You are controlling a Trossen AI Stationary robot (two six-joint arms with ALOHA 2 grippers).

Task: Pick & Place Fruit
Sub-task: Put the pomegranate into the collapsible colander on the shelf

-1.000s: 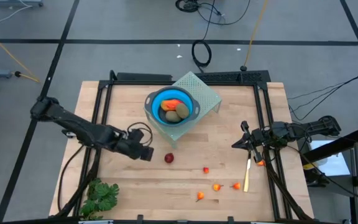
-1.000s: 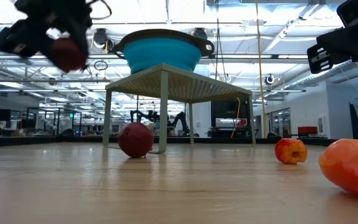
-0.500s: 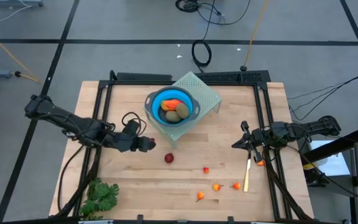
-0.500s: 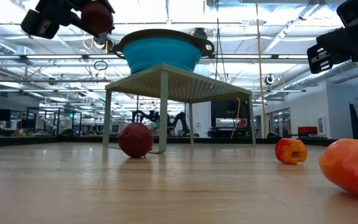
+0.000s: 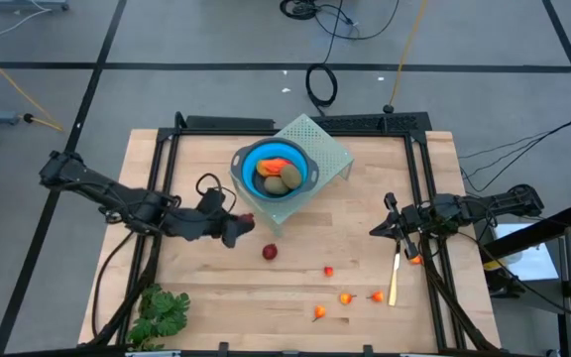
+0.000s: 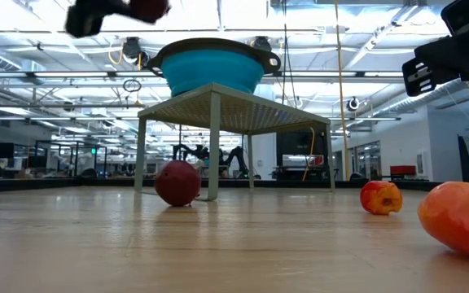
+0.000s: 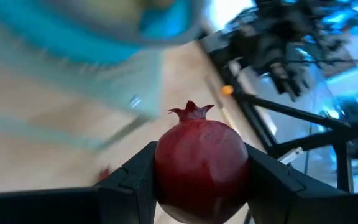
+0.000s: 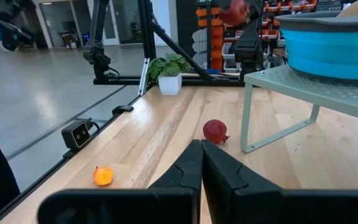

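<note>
Left gripper (image 5: 241, 227): jaws part-open and clamped on a dark-red round toy pomegranate (image 7: 201, 163), one finger on each side of it, its little crown pointing away from the wrist; held up off the light wooden table (image 5: 365, 213).
Held fruit from table level: seen high up, above the rim line of the bowl and off to one side of it (image 6: 148, 8).
Blue round collapsible bowl (image 5: 279, 171): just ahead of the left jaws, sitting on a pale-green perforated metal stand (image 5: 329, 151).
In the bowl: two olive-brown oval fruits (image 5: 282, 178) and a longer red-orange piece (image 5: 277, 165).
Second dark-red ball fruit (image 5: 270, 252): on the table just beyond and below the left jaws, beside a leg of the stand.
Tiny orange-red fruits (image 5: 346, 297): scattered on the table between the two grippers, nearer the right one.
Right gripper (image 5: 385, 227): jaws closed together with nothing between them, hovering over the table edge, well apart from the bowl.
Thin yellow stick (image 5: 394, 279): lying on the table just beside the right jaws.
Leafy green bunch (image 5: 163, 312): at the table corner, behind the left jaws.
</note>
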